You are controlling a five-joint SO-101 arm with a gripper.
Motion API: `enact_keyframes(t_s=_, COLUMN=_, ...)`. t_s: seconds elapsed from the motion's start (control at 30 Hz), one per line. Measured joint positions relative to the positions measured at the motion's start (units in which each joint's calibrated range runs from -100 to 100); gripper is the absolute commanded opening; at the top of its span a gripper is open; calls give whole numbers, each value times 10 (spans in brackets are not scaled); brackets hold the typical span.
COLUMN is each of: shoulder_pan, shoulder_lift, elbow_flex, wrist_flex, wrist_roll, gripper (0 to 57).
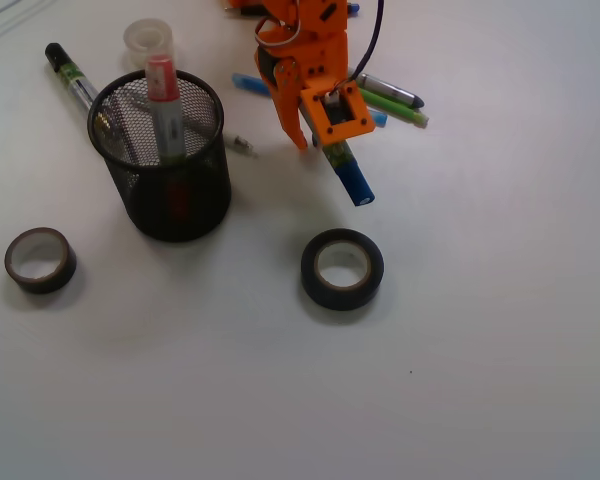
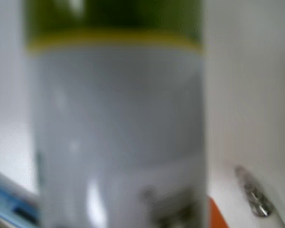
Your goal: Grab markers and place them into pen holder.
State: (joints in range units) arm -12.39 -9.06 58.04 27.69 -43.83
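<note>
Gripper (image 1: 318, 140), orange plastic, pinched blue-capped marker (image 1: 352, 176), cylindrical, tilted. Red-capped marker (image 1: 164, 105) stood inside black wire-mesh pen holder (image 1: 180, 190); black-capped marker (image 1: 72, 72) lay beside.

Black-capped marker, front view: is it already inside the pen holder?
No, the black-capped marker lies on the table behind the pen holder, which holds only the red-capped marker.

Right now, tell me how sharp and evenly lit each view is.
Front view: sharp, soft even light, faint shadows beside the pen holder and the tape roll. Wrist view: badly out of focus, filled by the blue-capped marker in the end effector, with pale highlights on its barrel.
</note>
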Motion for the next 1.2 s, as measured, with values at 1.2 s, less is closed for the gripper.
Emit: enact_keyframes(t_s=1.2, shoulder_pan=168, shoulder_lift=-82, elbow_flex=-47, wrist_flex=-619, wrist_roll=-89, gripper=4)
